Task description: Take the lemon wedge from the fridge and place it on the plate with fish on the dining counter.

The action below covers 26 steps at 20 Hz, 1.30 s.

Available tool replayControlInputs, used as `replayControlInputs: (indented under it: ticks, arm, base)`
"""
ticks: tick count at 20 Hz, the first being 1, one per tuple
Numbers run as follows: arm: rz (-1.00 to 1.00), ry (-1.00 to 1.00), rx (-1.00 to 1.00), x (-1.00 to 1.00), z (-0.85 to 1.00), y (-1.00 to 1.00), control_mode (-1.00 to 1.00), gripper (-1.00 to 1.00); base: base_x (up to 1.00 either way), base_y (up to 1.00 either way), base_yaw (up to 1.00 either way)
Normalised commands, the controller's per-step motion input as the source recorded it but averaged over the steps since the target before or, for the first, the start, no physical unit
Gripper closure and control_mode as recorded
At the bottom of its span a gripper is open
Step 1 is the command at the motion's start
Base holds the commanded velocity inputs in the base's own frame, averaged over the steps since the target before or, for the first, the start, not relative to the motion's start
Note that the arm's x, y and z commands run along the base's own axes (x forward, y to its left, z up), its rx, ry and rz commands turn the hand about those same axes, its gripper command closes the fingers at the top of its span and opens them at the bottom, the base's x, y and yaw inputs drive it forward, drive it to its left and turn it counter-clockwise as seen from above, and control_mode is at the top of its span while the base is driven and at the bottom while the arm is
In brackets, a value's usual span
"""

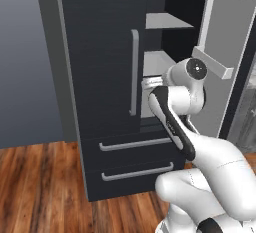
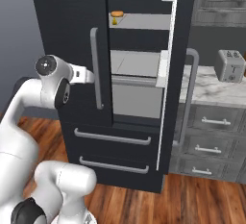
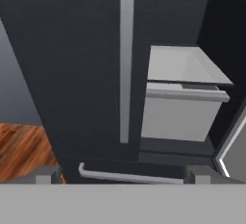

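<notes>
Facing the fridge (image 1: 107,77) in the left base view, the arm is reaching toward the open right half; the gripper is in plain view by the shut left door's edge.

Right base view: the wedge (image 2: 115,21) is sitting on the upper shelf beside an orange item (image 2: 116,14), well above the wrist.

Hand view: fingertips (image 3: 44,175) are standing wide apart, pointing at the shut left door, the wedge lying out of frame.

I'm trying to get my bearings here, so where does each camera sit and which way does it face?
Left base view: behind the arm's left, facing the fridge; the white arm rises lower right.
Right base view: behind its right, same fridge, open right door, lemon wedge on a shelf; arm lower left.
Hand view: on the hand, facing the left door; open pincer fingertips below.
</notes>
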Motion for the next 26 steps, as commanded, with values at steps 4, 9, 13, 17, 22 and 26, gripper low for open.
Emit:
replayControlInputs:
  ticks: [4, 9, 13, 17, 22, 26]
  arm:
    - [-0.02, 0.05, 0.0, 0.79, 0.0, 0.0, -1.0, -1.0]
    - [-0.01, 0.03, 0.0, 0.78, 0.0, 0.24, -1.0, -1.0]
    - [-0.03, 0.01, 0.0, 0.71, -0.03, 0.49, -1.0, -1.0]
    - [0.0, 0.0, 0.0, 0.71, -0.31, 0.2, -1.0, -1.0]
    - [0.0, -0.01, 0.01, 0.46, -0.31, -0.24, -1.0, -1.0]
    - [0.0, -0.01, 0.01, 0.15, -0.01, -0.14, -1.0, -1.0]
  base:
    - [0.0, 0.0, 0.0]
    - [0.0, 0.0, 0.0]
    - [0.0, 0.0, 0.0]
    - [0.0, 0.0, 0.0]
    - [0.0, 0.0, 0.0]
    - [0.0, 0.0, 0.0]
